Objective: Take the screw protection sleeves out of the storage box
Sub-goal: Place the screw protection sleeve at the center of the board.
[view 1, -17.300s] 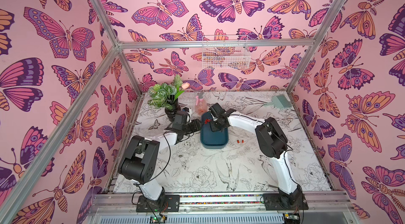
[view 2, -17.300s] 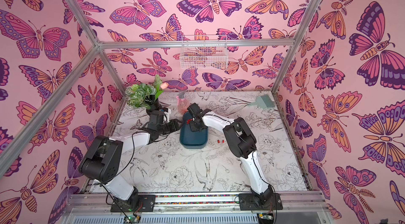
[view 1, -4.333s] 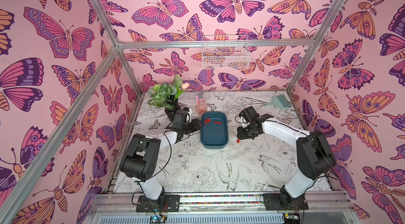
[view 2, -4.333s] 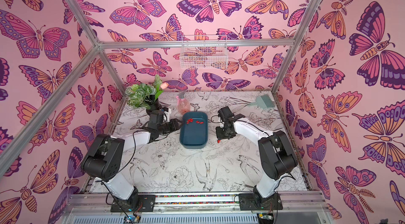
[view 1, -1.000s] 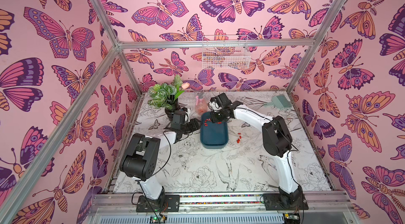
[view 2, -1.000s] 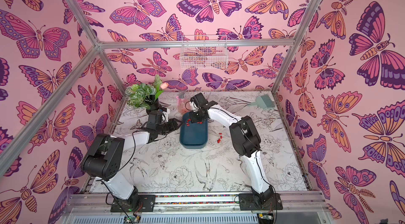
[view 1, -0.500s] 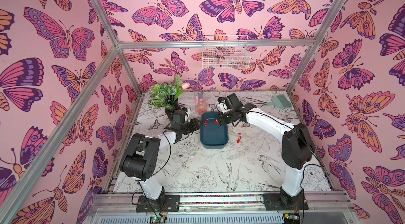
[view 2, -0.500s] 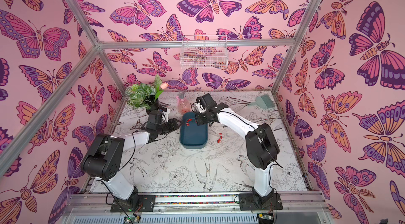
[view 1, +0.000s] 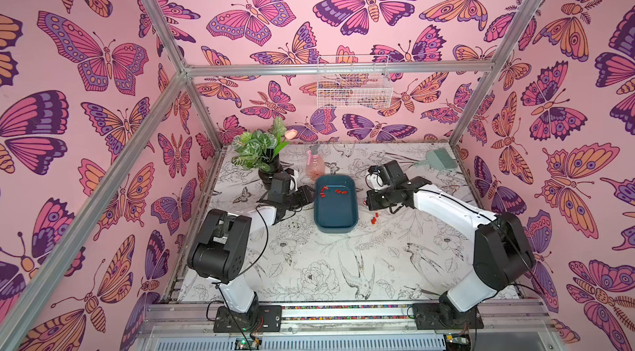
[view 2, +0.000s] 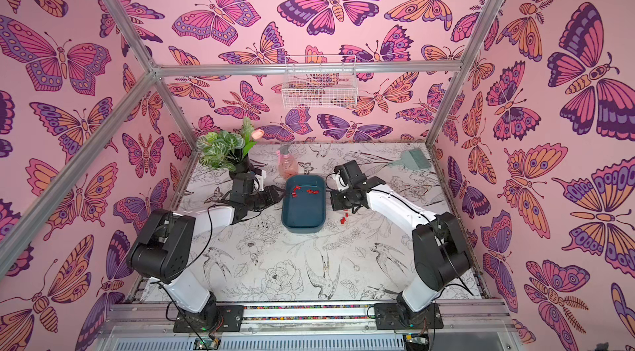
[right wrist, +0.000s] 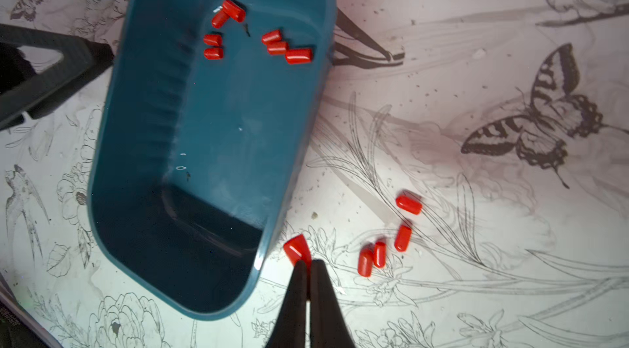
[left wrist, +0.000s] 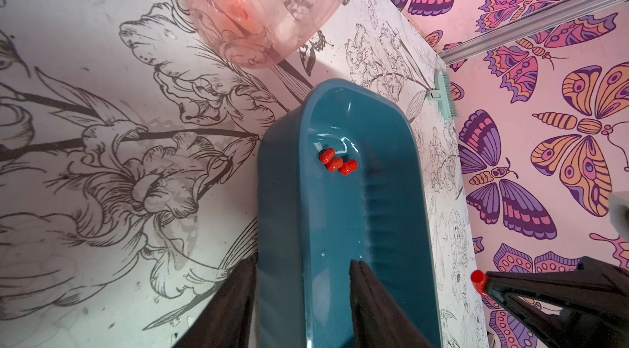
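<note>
The teal storage box (view 1: 336, 210) (view 2: 303, 210) lies mid-table. Several red screw protection sleeves (view 1: 331, 192) (right wrist: 269, 43) lie at its far end, and three show in the left wrist view (left wrist: 337, 161). Several more sleeves (view 1: 374, 218) (right wrist: 381, 251) lie on the table right of the box. My left gripper (view 1: 309, 195) (left wrist: 303, 261) is part open over the box's left wall (left wrist: 282, 227), one finger outside, one inside. My right gripper (view 1: 369, 205) (right wrist: 309, 262) hangs just right of the box, shut on one red sleeve (right wrist: 296, 249) (left wrist: 478, 281).
A pink spray bottle (view 1: 315, 164) stands just behind the box. A potted plant (view 1: 263, 152) is at the back left and a green brush (view 1: 436, 158) at the back right. A white wire basket (view 1: 354, 86) hangs on the back wall.
My right gripper has moved from over the box's far end out to its right side, carrying a red sleeve. The left arm and the box have stayed put.
</note>
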You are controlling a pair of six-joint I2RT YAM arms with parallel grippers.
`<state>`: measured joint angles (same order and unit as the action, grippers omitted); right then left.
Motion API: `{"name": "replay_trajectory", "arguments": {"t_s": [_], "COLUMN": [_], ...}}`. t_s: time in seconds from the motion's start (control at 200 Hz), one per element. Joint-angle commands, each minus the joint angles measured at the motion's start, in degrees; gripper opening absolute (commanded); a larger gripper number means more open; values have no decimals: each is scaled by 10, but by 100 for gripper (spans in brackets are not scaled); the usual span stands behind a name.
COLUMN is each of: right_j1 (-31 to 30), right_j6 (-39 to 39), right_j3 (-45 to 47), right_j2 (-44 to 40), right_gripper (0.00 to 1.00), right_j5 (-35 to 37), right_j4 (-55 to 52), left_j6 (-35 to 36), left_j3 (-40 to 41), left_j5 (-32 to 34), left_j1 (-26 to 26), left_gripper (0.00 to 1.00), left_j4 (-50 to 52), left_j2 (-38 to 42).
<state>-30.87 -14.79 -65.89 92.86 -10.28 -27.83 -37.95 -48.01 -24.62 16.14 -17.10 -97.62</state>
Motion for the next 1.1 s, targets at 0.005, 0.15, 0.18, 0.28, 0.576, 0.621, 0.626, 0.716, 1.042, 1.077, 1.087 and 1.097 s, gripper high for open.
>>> {"name": "replay_trajectory", "arguments": {"t_s": [0.005,0.15,0.18,0.28,0.576,0.621,0.626,0.716,1.042,1.077,1.087,1.097], "right_j1": [15,37,41,53,77,78,78,80,87,87,87,87], "right_j6": [3,7,7,9,20,20,21,23,28,28,29,29], "right_j3": [21,50,55,72,82,81,81,80,79,78,78,77], "right_j2": [-15,-9,-8,-1,38,45,46,58,79,82,82,83], "right_gripper": [7,7,7,7,7,7,7,7,7,7,7,7], "right_j5": [11,0,-3,-7,-9,-10,-10,-7,-3,-3,-3,-3], "right_j4": [6,20,24,34,43,44,44,43,37,35,36,35], "left_j6": [1,1,1,1,0,1,1,0,0,0,0,0], "left_j3": [4,4,4,4,4,4,4,4,4,3,4,4], "left_j5": [-9,-9,-9,-8,-8,-8,-8,-8,-7,-7,-7,-7], "left_j1": [-4,-4,-4,-4,-4,-4,-3,-4,-4,-4,-4,-4], "left_gripper": [50,50,50,50,50,50,50,50,50,50,50,50], "left_j4": [-6,-7,-6,-6,-6,-6,-6,-6,-6,-6,-6,-6], "left_j2": [-5,-5,-5,-5,-5,-5,-5,-5,-5,-5,-5,-5]}}
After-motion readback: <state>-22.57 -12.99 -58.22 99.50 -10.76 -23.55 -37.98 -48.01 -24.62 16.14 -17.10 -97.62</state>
